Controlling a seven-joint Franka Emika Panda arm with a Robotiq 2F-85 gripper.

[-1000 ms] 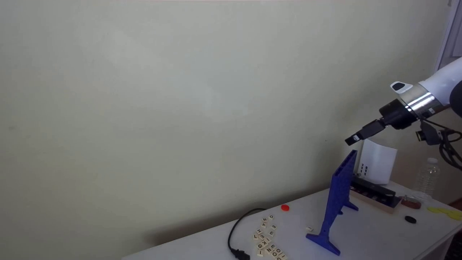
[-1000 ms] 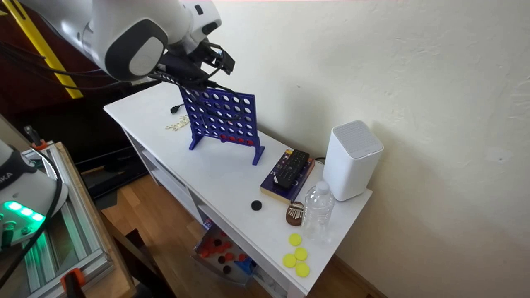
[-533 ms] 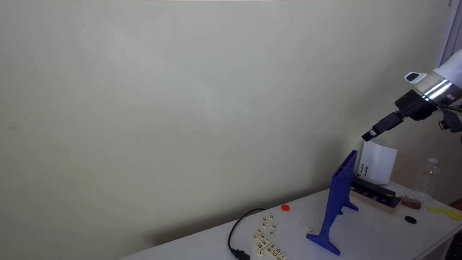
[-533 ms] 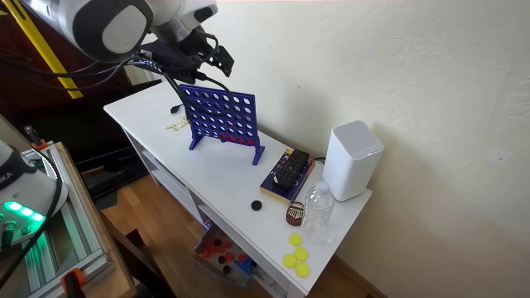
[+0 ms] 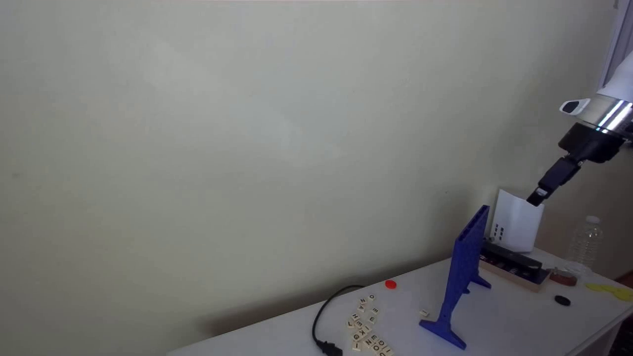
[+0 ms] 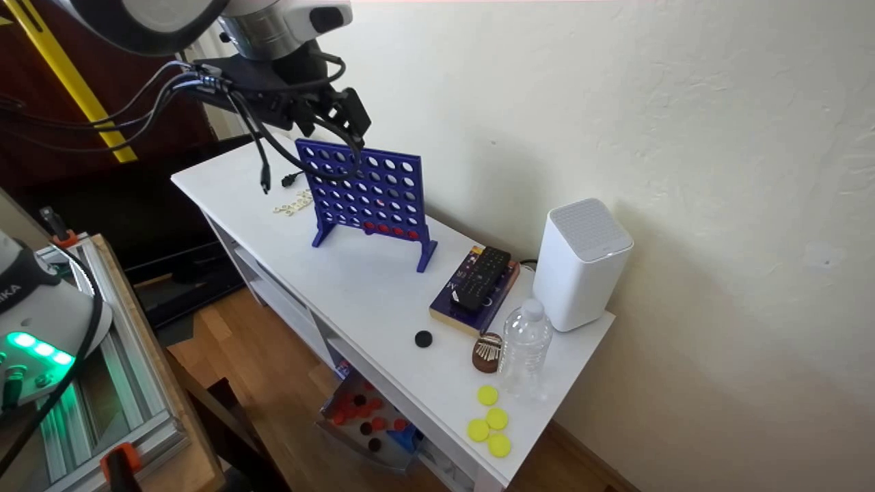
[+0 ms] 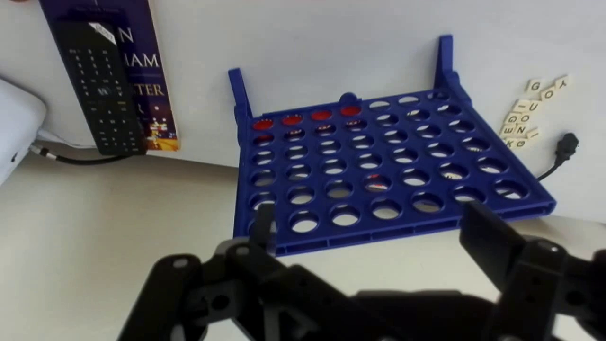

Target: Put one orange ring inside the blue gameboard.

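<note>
Wrist view shows you “TER” on the book [image 7: 150, 76]. Your gripper [image 7: 369, 210] slants downward, spread wide, near the blue gameboard [image 7: 392, 169].

Wht arm [image 5: 619, 85]; blk gripper [image 7: 368, 225], cables [image 6: 207, 80]

Softly shadowed pale wall [image 6: 738, 137], 1 white table [image 6: 355, 287] with shelves [image 6: 290, 311], brown wood floor [image 6: 287, 383]

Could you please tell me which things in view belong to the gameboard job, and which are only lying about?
For the job:
blue gameboard
red discs in its bottom row
loose orange-red disc, possibly the ring meant
end effector, open

Just lying about:
letter tiles
black plug
book with remote control on top
white box
thumb piano
clear bottle
black disc
yellow discs
</note>
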